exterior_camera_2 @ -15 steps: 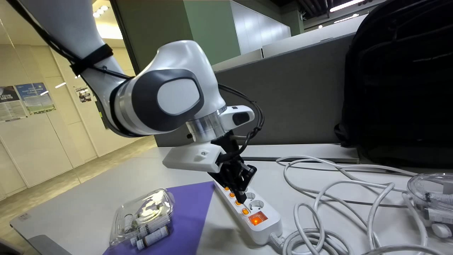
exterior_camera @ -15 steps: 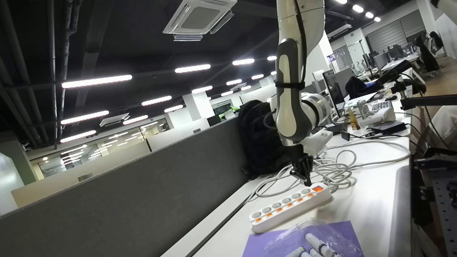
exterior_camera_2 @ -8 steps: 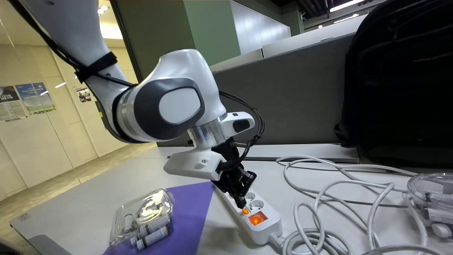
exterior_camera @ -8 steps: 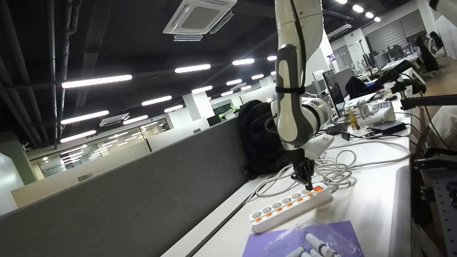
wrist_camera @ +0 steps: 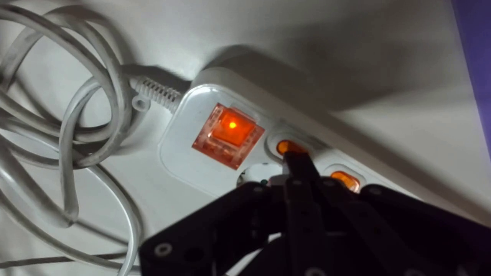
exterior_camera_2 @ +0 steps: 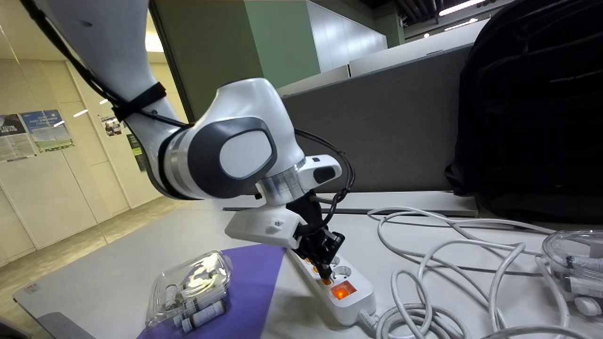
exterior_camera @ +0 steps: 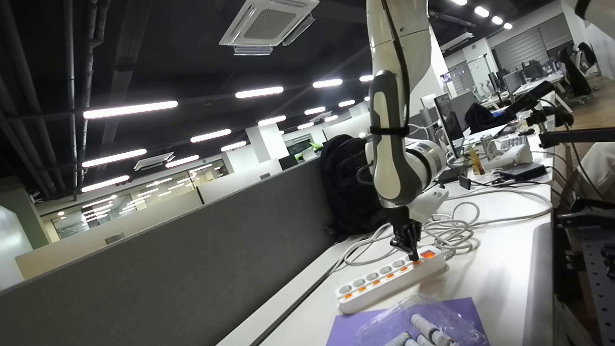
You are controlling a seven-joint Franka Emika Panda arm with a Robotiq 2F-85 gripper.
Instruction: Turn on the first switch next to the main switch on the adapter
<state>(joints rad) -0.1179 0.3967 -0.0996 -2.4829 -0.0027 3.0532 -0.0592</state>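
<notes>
At the first small switch, ready to press

Poised at the small oval orange rocker switch (wrist_camera: 287, 147), next to the large square red-orange main switch (wrist_camera: 232, 130), with the black two-fingered gripper (wrist_camera: 297, 163). Held with fingers (wrist_camera: 301, 165) together, clamped on nothing visible. Overlapping the small switch with the tips in the wrist view; cannot tell whether touching or just above.

Look in an exterior view for the long, flat white plastic power strip (exterior_camera: 395, 284) on the white desk (exterior_camera: 509, 269), on the far side of the flat purple sheet (exterior_camera: 466, 312), slanting from near left to far right, with the main switch at the far right end. Lit there, so presumably powered.

Probably at the pressing step, with aiming nearly done. Cannot tell whether already switched on, given the cover of the fingertips. Next, likely: press straight down, firmly, with tips together. Keep off the second small orange switch (wrist_camera: 345, 180), close by on the right in the wrist view, and off the main switch on the left. Then lift away and check for a glow.
</notes>
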